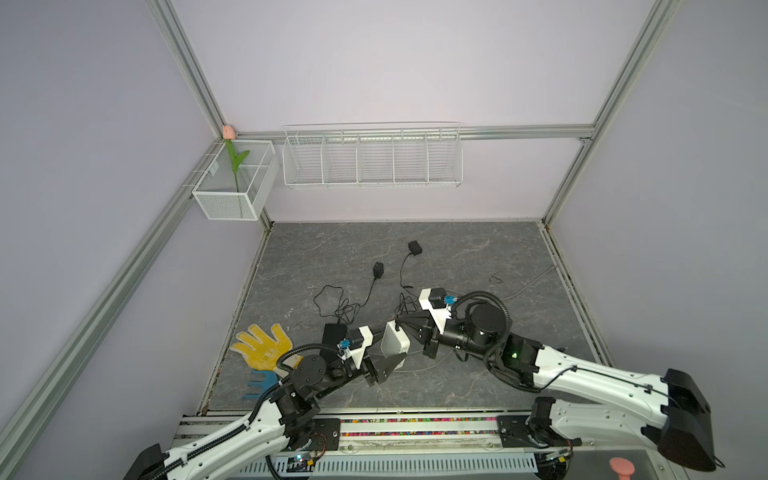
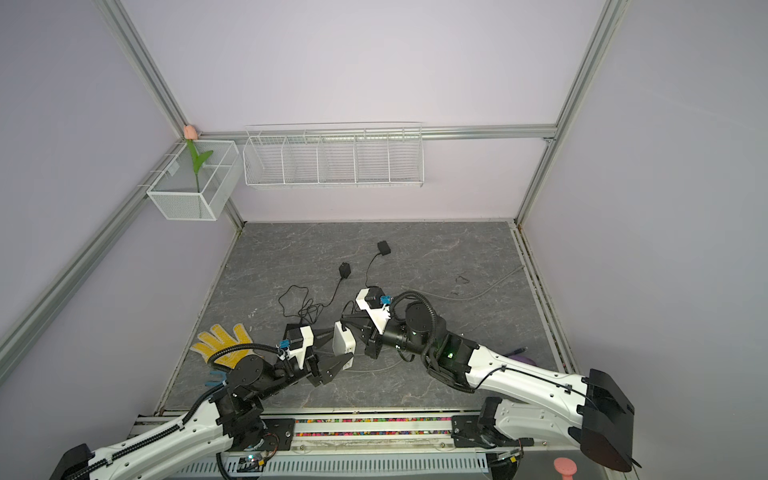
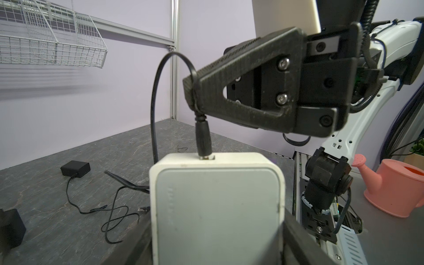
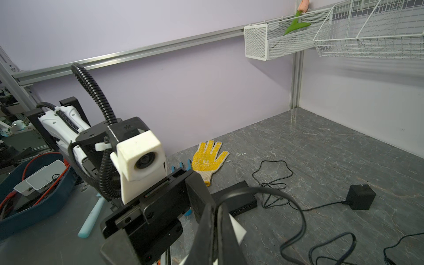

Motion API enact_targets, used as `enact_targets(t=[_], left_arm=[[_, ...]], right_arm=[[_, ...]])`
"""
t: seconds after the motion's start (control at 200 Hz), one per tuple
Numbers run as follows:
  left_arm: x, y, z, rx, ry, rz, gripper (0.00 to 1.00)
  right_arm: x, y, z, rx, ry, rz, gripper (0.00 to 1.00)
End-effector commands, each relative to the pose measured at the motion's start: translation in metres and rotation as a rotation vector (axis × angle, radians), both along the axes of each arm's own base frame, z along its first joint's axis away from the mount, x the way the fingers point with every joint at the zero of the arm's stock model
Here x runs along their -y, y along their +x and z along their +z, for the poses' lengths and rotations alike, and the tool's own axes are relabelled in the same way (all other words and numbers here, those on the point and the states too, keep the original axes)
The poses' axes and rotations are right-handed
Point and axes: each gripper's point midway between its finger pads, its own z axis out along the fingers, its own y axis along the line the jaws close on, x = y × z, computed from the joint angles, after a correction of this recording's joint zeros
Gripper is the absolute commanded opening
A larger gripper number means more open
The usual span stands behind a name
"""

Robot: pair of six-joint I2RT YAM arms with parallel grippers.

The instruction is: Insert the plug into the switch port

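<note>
A white box-shaped switch (image 3: 215, 206) sits between the fingers of my left gripper (image 3: 215, 247), which is shut on its two sides. It shows in both top views (image 1: 395, 343) (image 2: 344, 338), held above the table. The black barrel plug (image 3: 203, 140) stands on the switch's narrow end face, its metal tip in the port (image 3: 207, 157). My right gripper (image 3: 192, 91) is shut on the plug's cable just behind the plug. The cable (image 4: 263, 190) loops away from its closed fingers (image 4: 215, 229). In a top view the right gripper (image 1: 399, 322) meets the switch from the right.
A black box with a row of ports (image 4: 236, 202) lies on the table under the left arm. Two black power adapters (image 1: 378, 269) (image 1: 414, 248) and tangled cords lie behind. A yellow glove (image 1: 264, 347) is at the left. Wire baskets (image 1: 372, 156) hang on the back wall.
</note>
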Motion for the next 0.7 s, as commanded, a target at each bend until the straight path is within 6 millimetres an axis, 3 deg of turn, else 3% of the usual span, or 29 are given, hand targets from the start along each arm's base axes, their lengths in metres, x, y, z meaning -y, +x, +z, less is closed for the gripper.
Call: enact_targets(t=[0.0, 0.695], left_arm=[[-0.043, -0.025, 0.129, 0.293, -0.406, 0.03, 0.0], [-0.049, -0.02, 0.135, 0.324, -0.421, 0.084, 0.0]], right_arm=[[0.023, -0.031, -0.143, -0.246, -0.437, 0.085, 0.06], [0.024, -0.024, -0.169, -0.299, -0.488, 0.035, 0.06]])
